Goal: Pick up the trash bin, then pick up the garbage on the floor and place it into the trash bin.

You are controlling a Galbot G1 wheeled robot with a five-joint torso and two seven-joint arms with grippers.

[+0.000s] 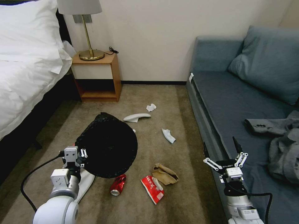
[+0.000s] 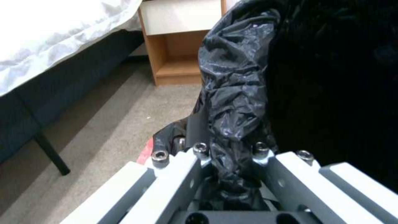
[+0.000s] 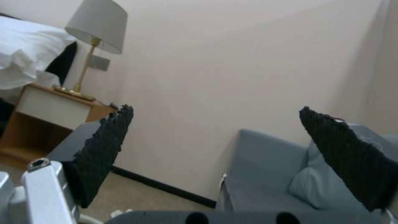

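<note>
The trash bin [image 1: 107,146], lined with a crinkly black bag [image 2: 236,93], hangs tilted above the carpet with its wide mouth facing me. My left gripper [image 1: 81,154] is shut on its near rim, and the left wrist view has the bag pinched in my left gripper [image 2: 229,149]. The garbage lies on the floor: a white slipper [image 1: 137,117], two crumpled tissues [image 1: 151,107] [image 1: 168,135], brown paper [image 1: 165,173], a red packet [image 1: 152,185] and a red can [image 1: 118,184]. A second slipper [image 1: 85,183] lies under my left arm. My right gripper [image 1: 220,147] [image 3: 219,137] stands open over the sofa's edge, holding nothing.
A bed [image 1: 28,71] runs along the left. A wooden nightstand [image 1: 98,77] with a lamp [image 1: 88,31] stands at the back wall. The blue sofa [image 1: 243,102] on the right carries a grey garment [image 1: 280,146]. Open carpet lies between the bed and the sofa.
</note>
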